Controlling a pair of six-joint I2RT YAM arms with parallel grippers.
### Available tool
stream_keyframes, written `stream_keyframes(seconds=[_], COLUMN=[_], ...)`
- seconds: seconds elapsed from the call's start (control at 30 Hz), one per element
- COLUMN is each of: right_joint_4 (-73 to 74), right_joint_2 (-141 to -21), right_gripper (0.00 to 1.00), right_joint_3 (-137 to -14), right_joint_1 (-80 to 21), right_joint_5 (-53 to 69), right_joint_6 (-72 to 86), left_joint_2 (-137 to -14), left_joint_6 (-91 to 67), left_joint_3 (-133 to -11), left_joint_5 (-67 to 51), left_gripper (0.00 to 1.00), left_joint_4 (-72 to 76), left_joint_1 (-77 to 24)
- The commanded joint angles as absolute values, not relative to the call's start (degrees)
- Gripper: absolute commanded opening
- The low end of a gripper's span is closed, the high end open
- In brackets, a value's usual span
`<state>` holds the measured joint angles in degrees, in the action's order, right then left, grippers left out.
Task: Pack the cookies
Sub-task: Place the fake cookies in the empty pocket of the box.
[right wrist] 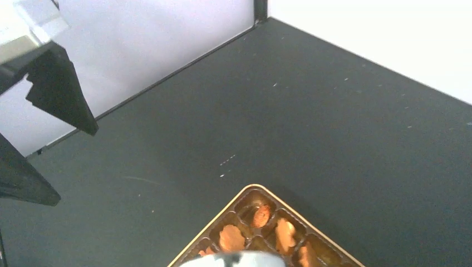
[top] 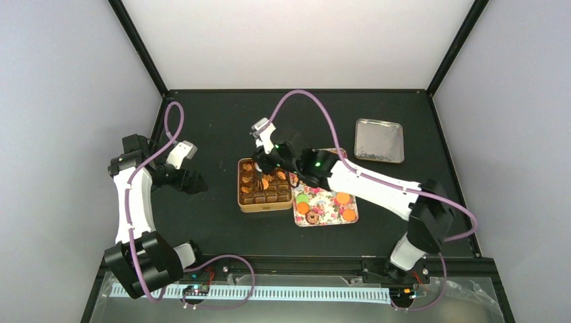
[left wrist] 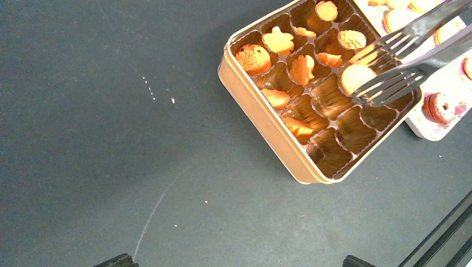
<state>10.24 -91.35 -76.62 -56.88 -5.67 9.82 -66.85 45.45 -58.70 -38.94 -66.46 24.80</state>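
**One cookie in the tongs over the tin**

Right fingers (top: 267, 160) are partly closed on tongs (left wrist: 402, 60), which pinch one round cookie (left wrist: 355, 77) above the gold tin (left wrist: 267, 125) — roughly nine more lie in its cups, some in shadow. The plate (top: 328, 206) beside it shows five: one green cookie (top: 302, 198), three orange, one brown ring (top: 312, 218); the arm hides its far end. Left fingers (top: 195, 182) are spread wide, empty, above the counter (top: 215, 121). One silver tray (top: 379, 140) sits well apart

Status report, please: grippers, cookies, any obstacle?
Left gripper open, left of tin. Right gripper shut on tongs, one cookie pinched over tin. Several cookies wait on plate. No obstacle seen.
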Motion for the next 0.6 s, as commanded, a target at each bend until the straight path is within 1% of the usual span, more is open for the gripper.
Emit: stream_keyframes(seconds=[0.0, 0.17, 0.27, 0.37, 0.57], right_joint_4=[6.78, 6.04, 5.9, 5.78, 5.97], right_joint_2=[-95.04, -96.5, -96.61, -96.81, -96.31], right_gripper=[0.07, 0.11, 0.2, 0.24, 0.28], right_joint_3=[-80.75, -80.68, -80.39, -80.33, -80.72], right_joint_1=[-57.26, -57.29, -57.28, -57.26, -57.3], right_joint_5=[-2.41, -2.02, -1.84, -1.9, -1.92], right_joint_6=[9.48, 9.82, 9.92, 9.83, 9.73], left_joint_2=[-67.35, -67.43, -67.48, -67.55, -67.03], left_joint_6=[45.62, 45.62, 45.33, 45.09, 45.22], left_joint_3=[-60.55, -60.97, -61.08, -61.26, -61.33], left_joint_5=[-38.83, -38.69, -38.71, -39.0, -39.11], left_gripper=[0.99, 0.99, 0.99, 0.99, 0.99], left_joint_4=[-66.99, -67.19, -67.03, -67.14, -67.5], left_joint_1=[25.23, 25.22, 25.26, 25.24, 25.22])
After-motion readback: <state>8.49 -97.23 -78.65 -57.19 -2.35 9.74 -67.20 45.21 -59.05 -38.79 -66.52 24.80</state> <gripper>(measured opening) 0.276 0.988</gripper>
